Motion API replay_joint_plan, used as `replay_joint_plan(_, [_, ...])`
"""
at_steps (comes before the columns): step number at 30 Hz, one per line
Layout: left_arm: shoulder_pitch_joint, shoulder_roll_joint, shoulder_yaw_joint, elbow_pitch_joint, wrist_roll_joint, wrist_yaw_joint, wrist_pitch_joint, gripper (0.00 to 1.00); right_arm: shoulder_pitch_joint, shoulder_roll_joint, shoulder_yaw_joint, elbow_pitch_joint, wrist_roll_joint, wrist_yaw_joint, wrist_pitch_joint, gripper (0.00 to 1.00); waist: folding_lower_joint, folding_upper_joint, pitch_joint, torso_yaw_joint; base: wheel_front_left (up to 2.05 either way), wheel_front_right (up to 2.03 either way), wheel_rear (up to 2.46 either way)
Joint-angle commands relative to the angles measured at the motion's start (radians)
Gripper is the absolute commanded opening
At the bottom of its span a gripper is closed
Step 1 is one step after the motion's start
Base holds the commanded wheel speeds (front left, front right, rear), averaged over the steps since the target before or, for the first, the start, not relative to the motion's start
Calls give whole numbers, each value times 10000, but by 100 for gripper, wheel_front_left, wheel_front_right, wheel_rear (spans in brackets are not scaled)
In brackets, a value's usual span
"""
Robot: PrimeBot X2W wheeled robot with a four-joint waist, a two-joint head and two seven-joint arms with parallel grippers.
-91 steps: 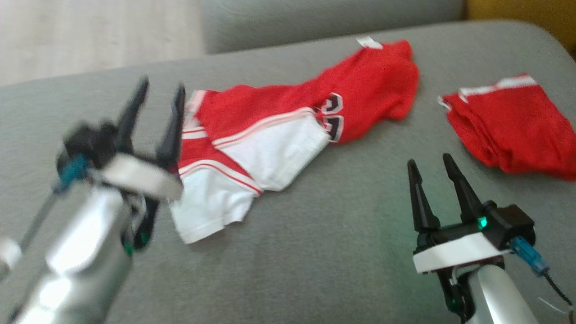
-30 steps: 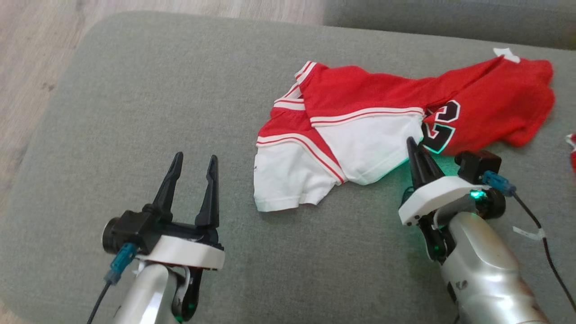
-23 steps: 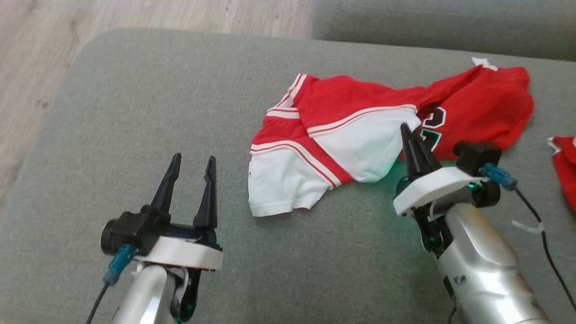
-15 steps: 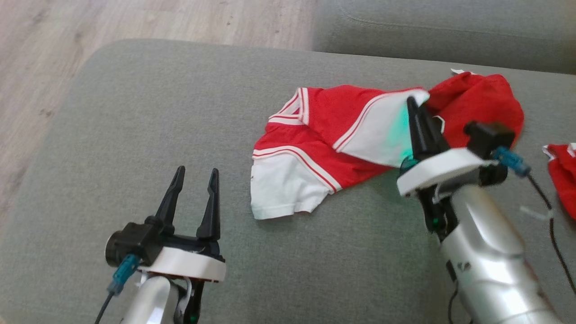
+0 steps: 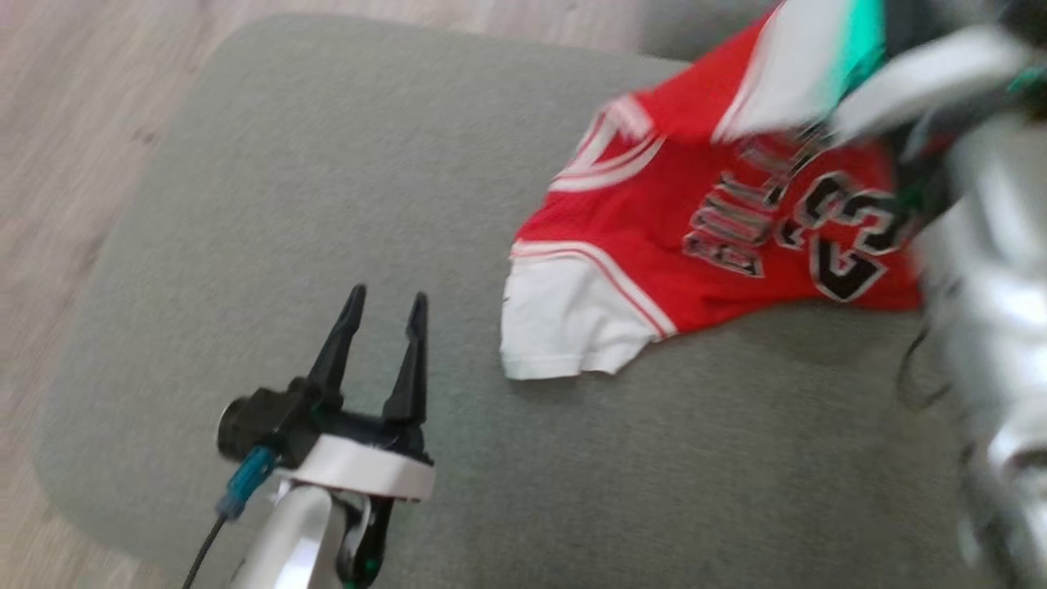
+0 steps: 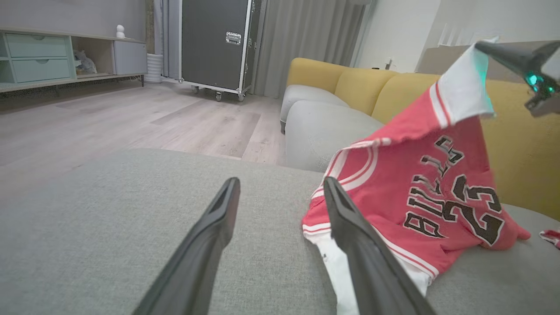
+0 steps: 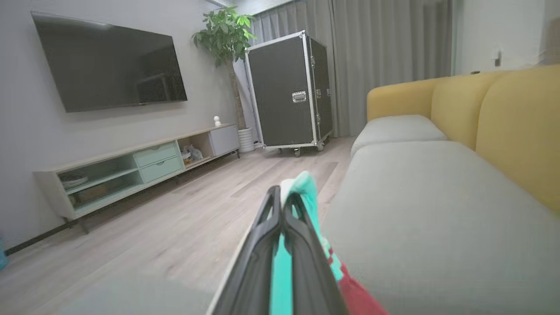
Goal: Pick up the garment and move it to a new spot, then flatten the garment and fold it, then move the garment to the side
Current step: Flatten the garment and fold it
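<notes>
1. Seat (image 5: 327,204): grey fabric sofa cushion with rounded corners. It bears the jersey on its right half.
2. Floor (image 6: 109,118): pale wood planks, left of the seat and beyond it.
3. Backrest (image 7: 516,113): yellow, padded, along the sofa's far right side.
4. Curtain (image 7: 385,52): grey, full height, on the far wall.
5. TV (image 7: 109,65): dark screen, wall-mounted above the cabinet.
6. Cabinet (image 7: 131,175): low and pale, with green drawers and open shelves.
7. Case (image 7: 284,92): black, metal-edged, on castors, in front of the curtain.
8. Plant (image 7: 225,30): leafy, standing just left of the case.
9. Jersey (image 5: 712,245): red with white trim, black lettering and the number 23.
   - One white corner is raised clear of the seat at the far right.
   - The body slopes down from that corner with the printed side showing.
   - The lower edge and a white panel at near left lie on the seat.
   - It is blurred in the head view.
10. Right forearm (image 5: 990,286): silver, at the right edge, blurred.
11. Right gripper (image 7: 282,197): jaws pressed together on the jersey's raised white corner. The cloth is pinched between the fingers and tinted by green light.
12. Left gripper (image 5: 388,293): jaws spread wide with nothing between them. It hangs over the near seat, left of the jersey's white panel and apart from it.
13. Second garment: folded, red and white, only its edge in view on the seat, right of the jersey.
</notes>
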Motion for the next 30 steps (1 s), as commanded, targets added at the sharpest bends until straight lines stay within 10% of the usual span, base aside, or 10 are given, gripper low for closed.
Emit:
replay_joint_plan(1, [-524, 19, 225, -293, -30, -48, -93, 100, -730, -21, 38, -228, -152, -9, 1, 0, -2, 0, 375, 466, 0, 0, 0])
replay_joint_plan(10, [-944, 1, -944, -366, -886, 99, -93, 100, -3992, -1180, -2000, 2721, -2509, -9, -515, 0, -2, 0, 1037, 2222, 0, 0, 0])
replay_joint_plan(11, [-941, 1, -1020, -378, -936, 126, -93, 100, -4103, -1211, -2139, 2927, -2847, -9, -567, 13, -2, 0, 1066, 2308, 0, 0, 0])
replay_joint_plan(12, [-941, 1, -1088, -394, -981, 150, -93, 100, -4184, -1264, -2201, 3124, -3278, -9, -587, 100, -2, 0, 1112, 2381, 0, 0, 0])
replay_joint_plan(20, [-1065, 0, -1147, -516, -1132, 354, -93, 100, -4122, -998, -2556, 4225, -5369, -9, -140, 100, -2, 0, 1248, 2018, 0, 0, 0])
replay_joint_plan(30, [-1232, 0, -308, -748, -903, 413, -93, 100, -3487, -207, -1372, 4652, -4974, -9, -1007, 100, -2, 0, 625, 1, 0, 0, 0])
